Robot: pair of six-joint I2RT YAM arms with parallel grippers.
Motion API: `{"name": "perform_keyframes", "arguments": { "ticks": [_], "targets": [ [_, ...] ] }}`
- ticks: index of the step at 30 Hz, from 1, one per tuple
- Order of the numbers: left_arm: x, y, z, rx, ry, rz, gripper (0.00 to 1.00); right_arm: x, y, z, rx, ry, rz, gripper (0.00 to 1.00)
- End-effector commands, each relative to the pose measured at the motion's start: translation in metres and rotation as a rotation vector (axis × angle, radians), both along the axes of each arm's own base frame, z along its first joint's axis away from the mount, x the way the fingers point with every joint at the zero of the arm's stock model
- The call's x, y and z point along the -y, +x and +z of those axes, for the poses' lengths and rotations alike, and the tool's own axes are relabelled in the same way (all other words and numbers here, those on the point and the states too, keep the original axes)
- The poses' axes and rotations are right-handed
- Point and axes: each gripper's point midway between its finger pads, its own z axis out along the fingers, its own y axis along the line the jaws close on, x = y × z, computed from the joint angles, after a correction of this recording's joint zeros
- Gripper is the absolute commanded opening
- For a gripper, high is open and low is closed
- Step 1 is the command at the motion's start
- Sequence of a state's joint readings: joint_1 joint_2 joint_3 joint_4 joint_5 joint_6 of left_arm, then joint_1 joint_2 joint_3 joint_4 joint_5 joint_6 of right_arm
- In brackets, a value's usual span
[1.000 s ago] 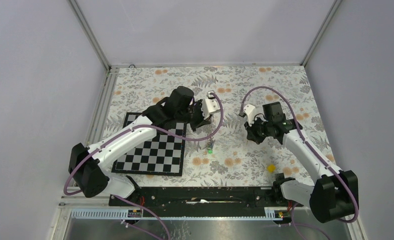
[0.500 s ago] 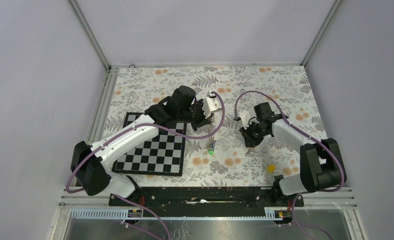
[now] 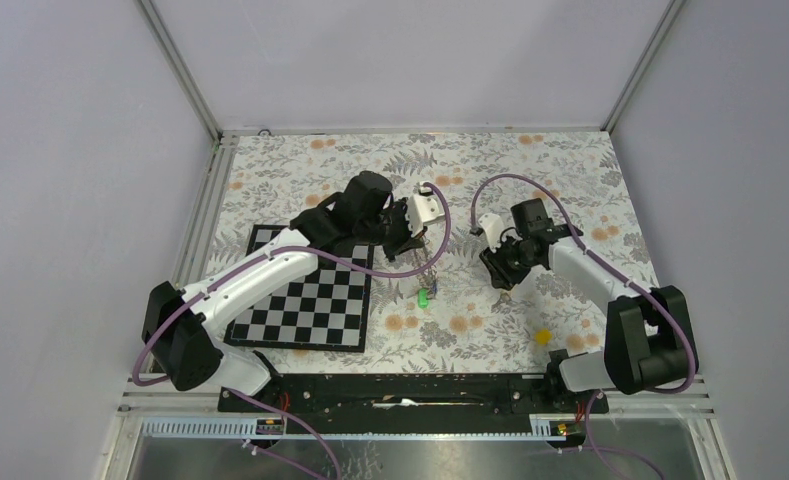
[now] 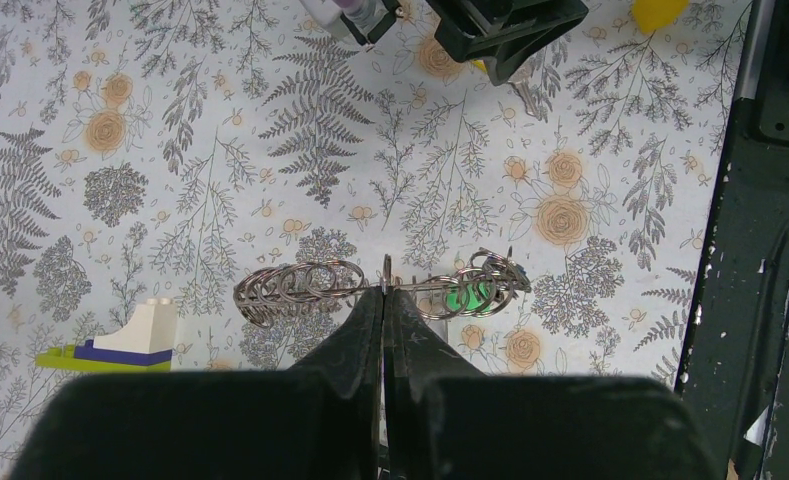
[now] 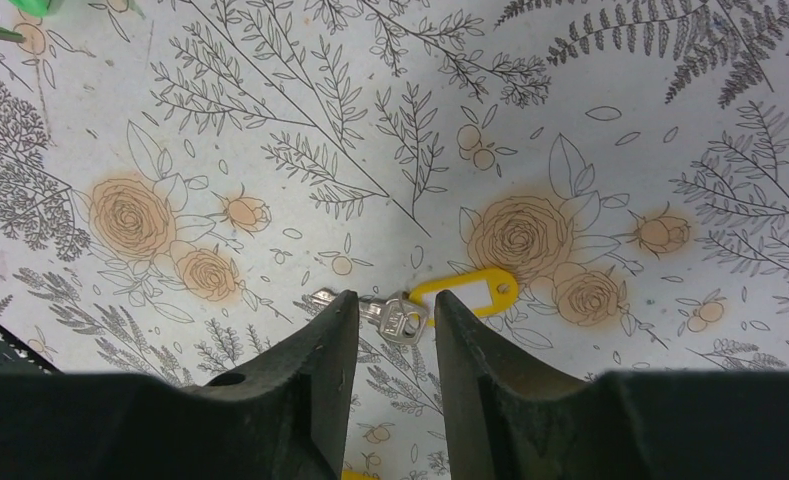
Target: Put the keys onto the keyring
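Observation:
My left gripper point(image 4: 383, 293) is shut on the keyring point(image 4: 300, 285), a thin metal loop carrying several small rings, held above the table. A key with a green head point(image 4: 460, 298) hangs on it; in the top view it dangles at the keyring's lower end point(image 3: 423, 296). A silver key point(image 5: 397, 316) with a yellow tag point(image 5: 475, 292) lies flat on the flowered cloth. My right gripper point(image 5: 394, 302) is open, low over it, fingertips either side of the key's blade and bow, not closed on it. In the top view that gripper point(image 3: 500, 277) is right of the hanging keyring point(image 3: 428, 268).
A chessboard point(image 3: 305, 300) lies at the left. A second yellow piece point(image 3: 542, 336) sits nearer the right arm's base. A white, blue and green-yellow block piece point(image 4: 120, 345) lies on the cloth. The black rail point(image 3: 410, 390) runs along the near edge.
My right gripper has gone from shut to open, its arm coming down and settling over the yellow-tagged key. The left gripper has stayed put, shut on the keyring.

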State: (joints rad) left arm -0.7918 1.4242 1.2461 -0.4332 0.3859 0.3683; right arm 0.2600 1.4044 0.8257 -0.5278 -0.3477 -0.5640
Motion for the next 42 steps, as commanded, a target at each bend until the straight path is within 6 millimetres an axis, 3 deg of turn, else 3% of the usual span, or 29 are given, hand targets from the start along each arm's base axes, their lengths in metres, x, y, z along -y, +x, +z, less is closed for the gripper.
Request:
{"name": "perform_keyframes", "arguments": {
  "ticks": [1,7,17,30,42],
  "targets": [
    [0.012,0.008,0.040,0.071,-0.092,-0.018,0.00,0.013,-0.003,0.005,0.032,-0.072,0.030,0.41],
    [0.012,0.006,0.041,0.067,-0.097,-0.024,0.00,0.025,-0.014,-0.006,0.009,-0.138,0.132,0.43],
    [0.013,0.005,0.039,0.058,-0.097,-0.029,0.00,0.022,-0.020,-0.019,-0.066,-0.138,0.253,0.45],
    [0.012,0.003,0.039,0.059,-0.098,-0.033,0.00,0.012,-0.003,-0.016,-0.064,-0.110,0.249,0.39],
    [0.012,0.002,0.039,0.057,-0.100,-0.036,0.00,0.011,-0.013,-0.028,-0.124,-0.096,0.239,0.26]
  ]
}}
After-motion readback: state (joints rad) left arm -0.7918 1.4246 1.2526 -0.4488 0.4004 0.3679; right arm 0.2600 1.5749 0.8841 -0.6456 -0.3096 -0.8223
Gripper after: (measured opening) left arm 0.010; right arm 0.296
